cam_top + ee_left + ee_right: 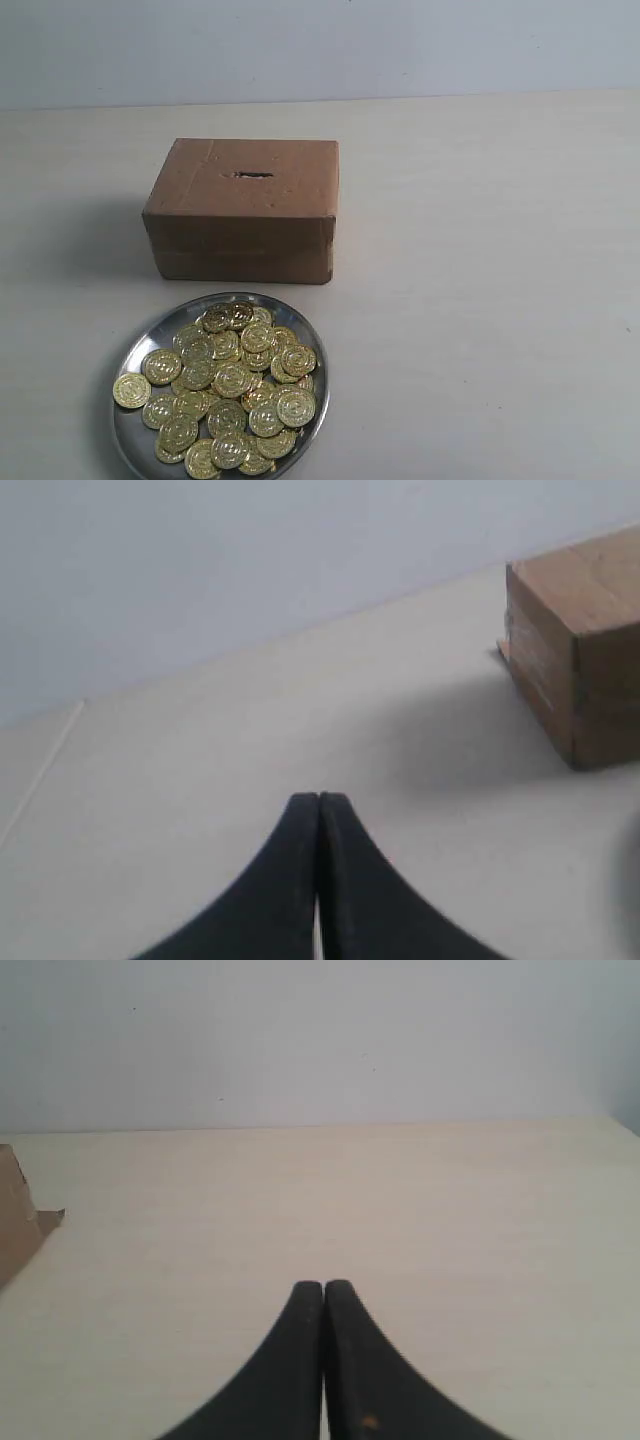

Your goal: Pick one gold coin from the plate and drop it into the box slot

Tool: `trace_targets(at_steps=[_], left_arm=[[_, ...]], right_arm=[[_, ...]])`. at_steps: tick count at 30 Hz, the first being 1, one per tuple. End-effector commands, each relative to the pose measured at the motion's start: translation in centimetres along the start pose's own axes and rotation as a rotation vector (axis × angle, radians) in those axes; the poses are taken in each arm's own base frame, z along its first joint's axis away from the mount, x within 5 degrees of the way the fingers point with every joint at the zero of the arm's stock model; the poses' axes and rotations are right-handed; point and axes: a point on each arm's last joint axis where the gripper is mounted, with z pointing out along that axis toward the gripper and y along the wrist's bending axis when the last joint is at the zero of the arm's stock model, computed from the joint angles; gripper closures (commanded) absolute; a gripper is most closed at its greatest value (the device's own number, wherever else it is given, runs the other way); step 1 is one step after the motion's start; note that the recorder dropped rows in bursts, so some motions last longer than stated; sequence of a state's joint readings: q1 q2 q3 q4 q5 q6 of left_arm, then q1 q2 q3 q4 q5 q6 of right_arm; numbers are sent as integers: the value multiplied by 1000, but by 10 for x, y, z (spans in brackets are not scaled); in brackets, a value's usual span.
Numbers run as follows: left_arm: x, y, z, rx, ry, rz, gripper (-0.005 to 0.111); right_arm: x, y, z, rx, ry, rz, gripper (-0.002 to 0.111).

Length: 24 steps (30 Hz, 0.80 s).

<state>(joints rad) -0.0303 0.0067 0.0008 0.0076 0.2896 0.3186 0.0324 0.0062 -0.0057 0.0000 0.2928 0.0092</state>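
A: Layout?

B: In the exterior view the box (245, 215) sat upper centre of the frame, with the slot (253, 175) in its top face. The plate (160, 326) lay at lower left, near the box's front but apart from it, and the bottom edge cut it off. The coins (228, 385) were heaped and overlapping. One lay out on the left rim.

A: Grippers?

B: The left gripper (318, 802) had its jaws pressed together and held nothing. The right gripper (323, 1288) was the same. Neither arm showed in the exterior view, and both wrist views looked over mostly bare table (480, 300), with part of the box at one side.

A: What could go wrong?

B: Several things, by my reading.
- Thin coins stacked flat give the fingers little edge, so a pinch into the heap could lift two or none.
- The plate was shiny and loose, so a downward push could slide or tip it and spill coins.
- The slot looked barely one coin wide with ragged edges. A tilted or off-line coin would likely catch on the card or skate off the top.
- A hard touch might shift the box.

A: Safest pick?

B: Probably the rim coin, as it had the fewest neighbours.
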Motion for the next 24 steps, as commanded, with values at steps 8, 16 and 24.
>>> trace_targets(at_steps=[8,16,24], left_arm=[[-35,14,-9,-45,-434,-520,107],[-39,15,-11,39,-496,-894,107],[-23,4,-4,84,-206,-1006,107]], right_arm=[[-18,4,-2,-93,-206,514,108],[-22,2,-3,-127,-243,787,108],[-24,16,-7,-222,-80,774,108]])
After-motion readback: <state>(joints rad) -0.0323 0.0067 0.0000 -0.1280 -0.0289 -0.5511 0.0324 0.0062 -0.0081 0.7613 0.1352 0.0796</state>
